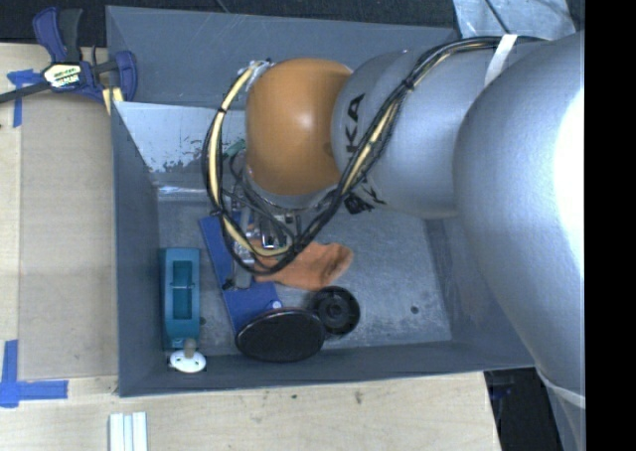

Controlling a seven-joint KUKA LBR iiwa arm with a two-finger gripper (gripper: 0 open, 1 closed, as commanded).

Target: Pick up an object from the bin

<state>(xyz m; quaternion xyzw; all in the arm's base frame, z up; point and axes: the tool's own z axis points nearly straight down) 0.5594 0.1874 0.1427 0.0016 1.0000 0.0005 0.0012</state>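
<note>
Gripper sits low near the centre of the bin, hung under the orange cover w/ cables looped round it. Apart or together: can't tell, cover & cables hide the tip, so I won't call anything held.

It's over the upper end of the blue slab, a flat piece that runs from approx 9 o'clock of the gripper down to 6 o'clock. That looks like the likeliest target obj, judging by position alone.

Why things lie as they do: all loose, and bunched in the 6–9 o'clock part of the floor. Prob. the sloped walls funnel them down there.
- Slab's low end goes under the black oval, so it looks pinned there.
- Black knob is just beside the oval, at 5 o'clock of the gripper.
- Orange rag is at 4 o'clock, slumped soft, just beside the slab.
- Teal box is at 8 o'clock, lying along the 9 o'clock wall, near the slab but apart.
- White cap is at 7 o'clock by the corner, at the box's end.

Room: floor twd 3 o'clock is bare, but the arm hangs over that side. The 9 and 6 o'clock walls crowd the box & oval, so little sideways slack there. Straight up seems the cleanest way out. Risk: the slab's free edge lies flat on the floor, hard to get under, and dragging it could take the oval along.
</note>
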